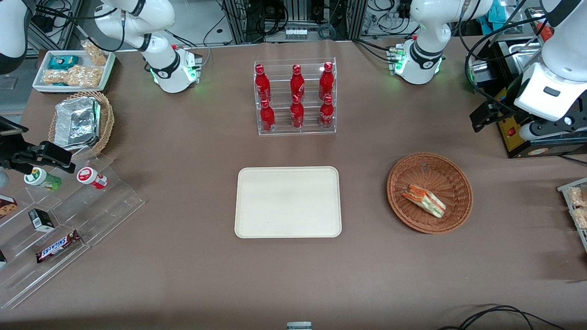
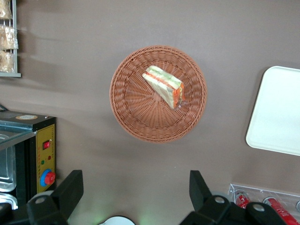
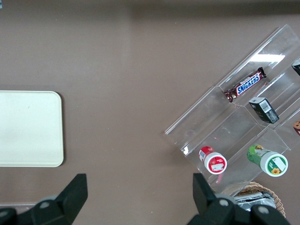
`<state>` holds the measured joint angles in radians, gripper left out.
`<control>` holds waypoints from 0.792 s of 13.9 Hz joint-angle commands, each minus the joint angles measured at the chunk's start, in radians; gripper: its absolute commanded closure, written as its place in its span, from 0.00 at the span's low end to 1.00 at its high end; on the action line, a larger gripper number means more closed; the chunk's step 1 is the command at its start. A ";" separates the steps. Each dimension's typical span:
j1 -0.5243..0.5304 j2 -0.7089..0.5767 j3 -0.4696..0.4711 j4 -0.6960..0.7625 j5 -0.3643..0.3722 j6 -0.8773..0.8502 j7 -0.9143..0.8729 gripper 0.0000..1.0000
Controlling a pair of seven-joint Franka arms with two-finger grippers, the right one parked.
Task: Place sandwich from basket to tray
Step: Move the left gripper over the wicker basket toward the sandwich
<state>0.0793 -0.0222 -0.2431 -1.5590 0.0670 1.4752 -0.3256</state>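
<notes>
One sandwich (image 1: 424,200) is lying on its side inside the round reddish-brown basket (image 1: 451,172), off the middle and toward the rim nearest the front camera, with its orange-red and green layers showing. Nothing is resting on the cream tray (image 1: 288,229), which is sitting on the brown surface (image 1: 183,151) beside the basket, toward the parked arm's end and well apart from it. By my judgement the task is only starting: the tool (image 2: 133,197) is hanging high above the surface, over bare cloth just beside the basket, fingers (image 2: 70,190) spread wide apart and gripping nothing. The next move is probably calling for the tool to travel over the wedge, turn to straddle its bread faces and descend into the shallow bowl without catching the wicker wall. Six red bottles (image 1: 296,98) are standing in a clear rack farther from the front camera than the tray.
</notes>
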 commanded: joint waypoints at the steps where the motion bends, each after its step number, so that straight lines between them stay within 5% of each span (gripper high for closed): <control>1: -0.006 -0.010 0.002 0.010 0.002 -0.029 0.005 0.00; 11: 0.022 0.218 0.012 0.001 0.019 0.056 -0.208 0.00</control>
<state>0.0887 0.1201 -0.2305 -1.5721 0.0759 1.5071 -0.5019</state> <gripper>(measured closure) 0.000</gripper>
